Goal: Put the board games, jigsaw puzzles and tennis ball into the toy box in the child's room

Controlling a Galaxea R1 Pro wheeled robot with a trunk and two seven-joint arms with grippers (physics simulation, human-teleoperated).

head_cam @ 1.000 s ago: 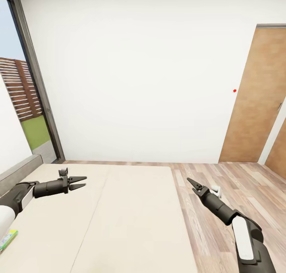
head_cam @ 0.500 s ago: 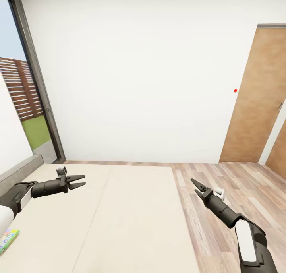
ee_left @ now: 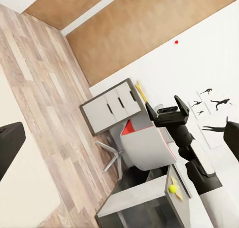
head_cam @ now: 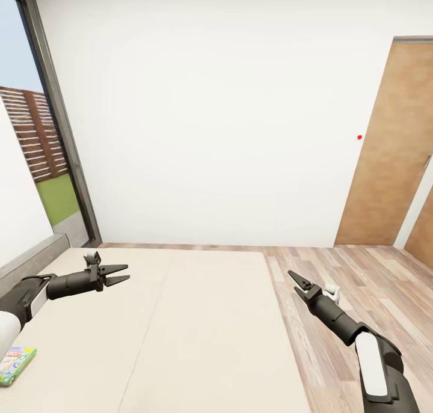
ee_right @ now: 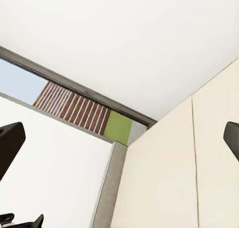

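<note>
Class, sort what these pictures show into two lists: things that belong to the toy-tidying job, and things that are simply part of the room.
Belongs to the job:
- board game, lying on the bed near its edge
- bed
- table
- tennis ball, on the table

Just there:
- wooden door
- window
- chair by the table
- wood floor

Both arms reach forward, left tool (head_cam: 122, 273) and right tool (head_cam: 293, 276) empty, fingers spread.

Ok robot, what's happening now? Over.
Both grippers, left and right, open and empty. One board game on bed, just below left arm. Nothing blocking it.
</note>
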